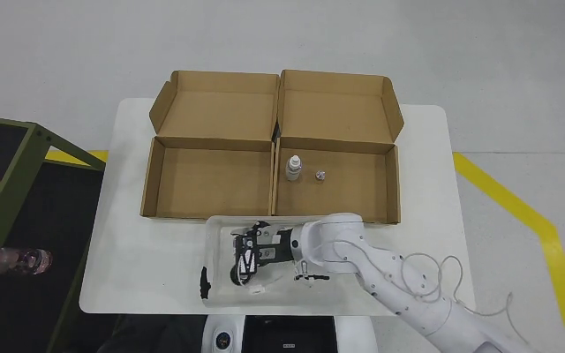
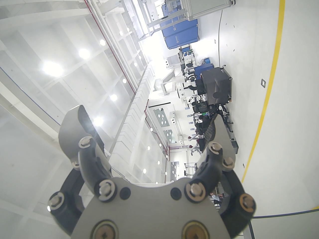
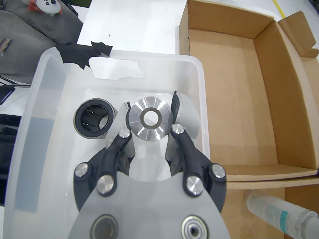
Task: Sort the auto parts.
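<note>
Now | right gripper [image 3: 150, 110] fingers [image 3: 175, 104] clamped on both sides of a metal disc [image 3: 159, 128] inside the clear bin [image 3: 203, 105] | ring bearing [image 3: 79, 120] just beside the disc | bin on counter [image 3: 139, 18], near two cardboard boxes [image 1: 212, 181] | right-hand box holds a bottle [image 1: 292, 166] and a small metal part [image 1: 321, 176] | left gripper [image 2: 148, 120] fingers spread wide, holding nothing.

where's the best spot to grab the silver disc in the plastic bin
Likely its round outer rim, pinched on opposite sides, approaching along the hole's axis. The silver disc lies with its flat, holed face toward the right gripper, so only the rim offers grippable sides. One finger sits between it and the neighbouring bearing.
</note>
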Tool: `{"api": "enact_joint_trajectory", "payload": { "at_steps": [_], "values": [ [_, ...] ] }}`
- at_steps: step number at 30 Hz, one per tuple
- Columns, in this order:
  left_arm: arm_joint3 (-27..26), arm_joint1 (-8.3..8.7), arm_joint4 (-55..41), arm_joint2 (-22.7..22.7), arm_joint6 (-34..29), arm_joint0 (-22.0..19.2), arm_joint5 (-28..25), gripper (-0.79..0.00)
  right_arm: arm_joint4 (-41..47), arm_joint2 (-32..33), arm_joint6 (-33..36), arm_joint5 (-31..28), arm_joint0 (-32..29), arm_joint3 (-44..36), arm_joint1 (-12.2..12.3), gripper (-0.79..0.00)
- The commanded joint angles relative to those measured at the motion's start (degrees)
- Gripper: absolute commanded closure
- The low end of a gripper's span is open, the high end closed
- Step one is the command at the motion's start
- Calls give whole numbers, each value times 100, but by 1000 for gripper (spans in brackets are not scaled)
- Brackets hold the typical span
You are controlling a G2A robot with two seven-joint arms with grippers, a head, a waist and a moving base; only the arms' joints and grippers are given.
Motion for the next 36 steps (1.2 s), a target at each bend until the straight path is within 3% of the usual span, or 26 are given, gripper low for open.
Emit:
{"api": "enact_joint_trajectory", "payload": {
  "at_steps": [1, 18, 36],
  "values": [
    [0, 0, 0, 0, 0, 0, 0, -785, 73, 120, -179, -70, -81, -64, 32, 0],
    [0, 0, 0, 0, 0, 0, 0, -785, 527, 1310, -1018, -484, -668, -880, 316, 0],
    [0, 0, 0, 0, 0, 0, 0, -785, 984, 2373, -1454, -332, -1038, -1128, 487, 0]
  ]
}}
